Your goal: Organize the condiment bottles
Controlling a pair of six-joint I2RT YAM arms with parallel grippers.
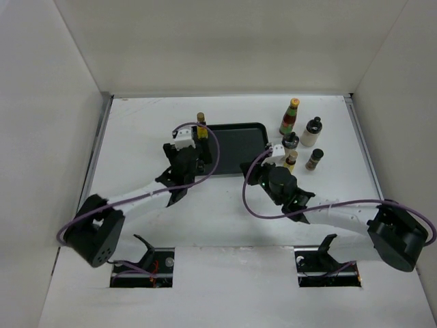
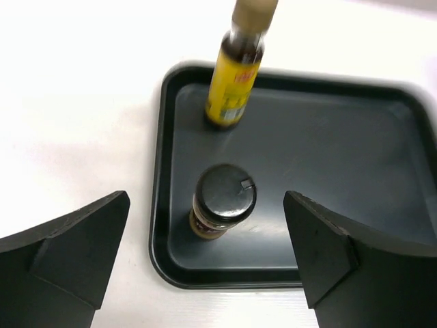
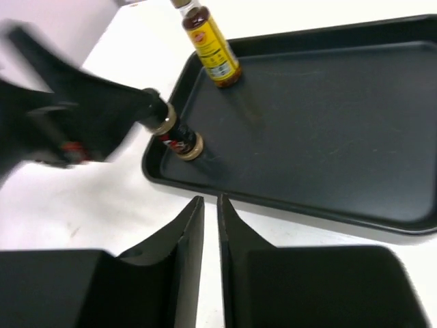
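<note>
Left wrist view, tool: The left tool (image 2: 206,205) is wide open. It holds nothing.
Left wrist view, short jar: The short jar (image 2: 222,205) has a dark lid. It stands up in the black tray (image 2: 158,225), right between the two fingers. Neither finger touches it.
Left wrist view, yellow bottle: The yellow-label bottle (image 2: 234,85) stands in the far left corner of the tray. It is past the short jar and well apart from the left tool.
Right wrist view, tool: The right tool (image 3: 209,205) is closed. Its fingers are almost pressed together and nothing is between them. It is over the white desk (image 3: 102,219), just short of the tray's near rim.
Right wrist view, bottles: The short jar (image 3: 179,140) is in the tray by the left rim, beyond the right tool and a little to its left. The left tool is a dark blur by the jar's lid, too blurred to tell if it touches. The yellow-label bottle (image 3: 212,48) stands farther back in the corner.
Top view, tools: The left tool is at the tray's left edge and hides the short jar. The right tool is by the tray's right side.
Top view, other bottles: Five more stand on the desk to the right of the tray. They are the yellow-capped bottle (image 1: 289,116), the white bottle (image 1: 311,132), the dark-lidded shaker (image 1: 290,141), the second yellow bottle (image 1: 291,161) and the dark spice jar (image 1: 315,159). The shaker and the second yellow bottle are nearest the right tool.
</note>
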